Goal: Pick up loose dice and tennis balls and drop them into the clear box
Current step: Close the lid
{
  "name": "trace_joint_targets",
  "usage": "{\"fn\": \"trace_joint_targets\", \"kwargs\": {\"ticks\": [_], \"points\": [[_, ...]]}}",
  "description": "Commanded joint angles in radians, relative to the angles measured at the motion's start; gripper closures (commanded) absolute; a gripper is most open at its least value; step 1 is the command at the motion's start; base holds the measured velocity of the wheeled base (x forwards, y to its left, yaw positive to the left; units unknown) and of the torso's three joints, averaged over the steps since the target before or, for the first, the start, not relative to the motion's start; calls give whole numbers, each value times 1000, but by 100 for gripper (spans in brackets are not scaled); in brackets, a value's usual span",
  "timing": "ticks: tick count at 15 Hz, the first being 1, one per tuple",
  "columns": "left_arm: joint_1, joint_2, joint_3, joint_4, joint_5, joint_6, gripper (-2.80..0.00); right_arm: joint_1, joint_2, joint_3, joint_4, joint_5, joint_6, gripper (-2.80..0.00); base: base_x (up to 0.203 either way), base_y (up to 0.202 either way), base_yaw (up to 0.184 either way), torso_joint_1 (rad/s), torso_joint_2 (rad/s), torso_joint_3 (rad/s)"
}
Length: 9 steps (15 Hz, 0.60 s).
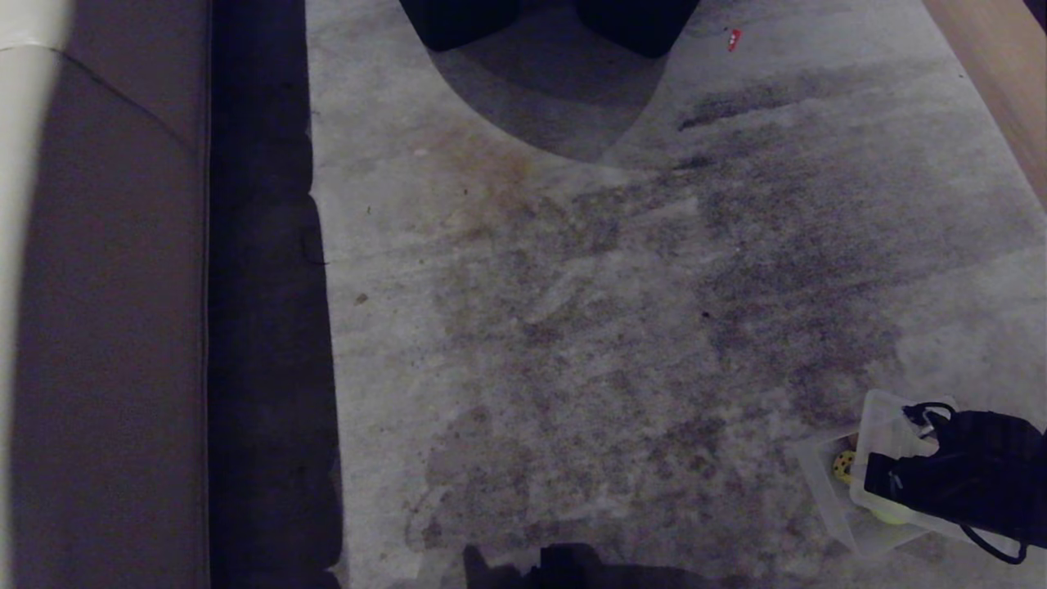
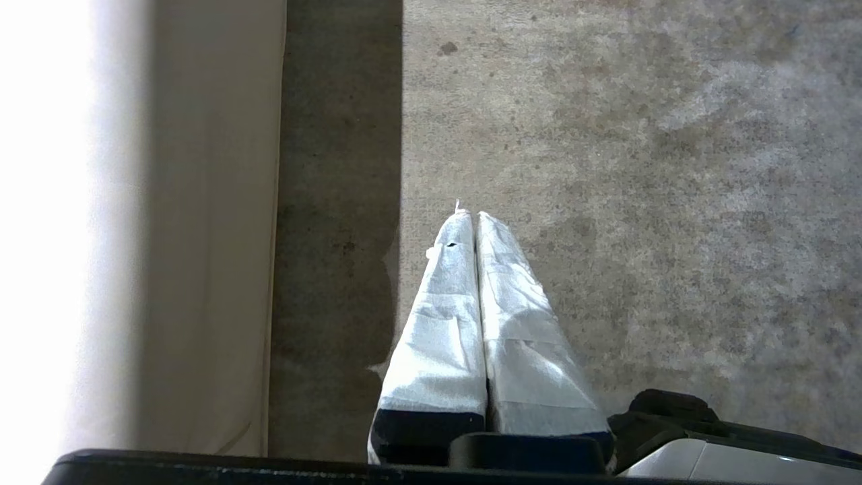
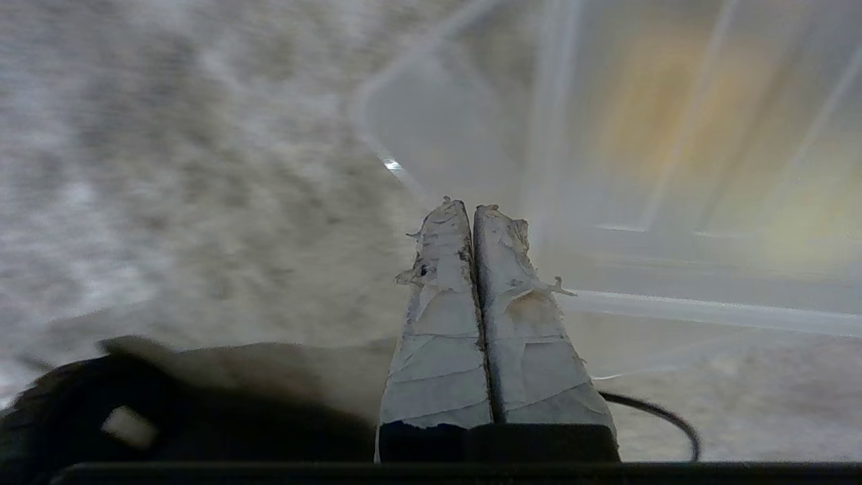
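The clear box [image 1: 882,421] sits on the floor at the lower right of the head view, with a flat translucent sheet [image 1: 818,470] overlapping it. Through its wall show a yellowish die with dark dots [image 1: 842,466] and a yellow-green tennis ball [image 1: 891,515]. My right gripper [image 1: 900,483] hangs black over the box. In the right wrist view it [image 3: 469,205] is shut and empty, its tips just short of the box wall [image 3: 444,128]; yellow blurs show beyond. The red die is out of view. My left gripper [image 2: 469,214] is shut, empty, parked above the floor beside the sofa.
A sofa [image 1: 106,327] runs along the left, with a dark shadowed strip [image 1: 262,327] at its foot. Black furniture feet [image 1: 638,24] stand at the far edge, a wooden board [image 1: 998,82] at the far right. A small red scrap [image 1: 734,38] lies on the stained floor [image 1: 572,327].
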<state>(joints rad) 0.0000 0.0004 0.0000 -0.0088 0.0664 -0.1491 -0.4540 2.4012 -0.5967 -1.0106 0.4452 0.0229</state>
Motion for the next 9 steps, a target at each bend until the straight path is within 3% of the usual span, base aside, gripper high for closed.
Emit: {"fn": "trace_joint_targets", "kwargs": {"ticks": [1, 4, 9], "points": [[0, 0, 0, 0, 0, -1, 0, 3, -47, 7, -5, 14, 15, 0, 0, 0, 0, 0, 0, 0], [0, 0, 0, 0, 1, -1, 0, 6, -73, -17, -35, 12, 61, 0, 0, 0, 0, 0, 0, 0], [0, 0, 0, 0, 0, -1, 0, -14, -78, -78, -205, -9, 169, 0, 0, 0, 0, 0, 0, 0]]}}
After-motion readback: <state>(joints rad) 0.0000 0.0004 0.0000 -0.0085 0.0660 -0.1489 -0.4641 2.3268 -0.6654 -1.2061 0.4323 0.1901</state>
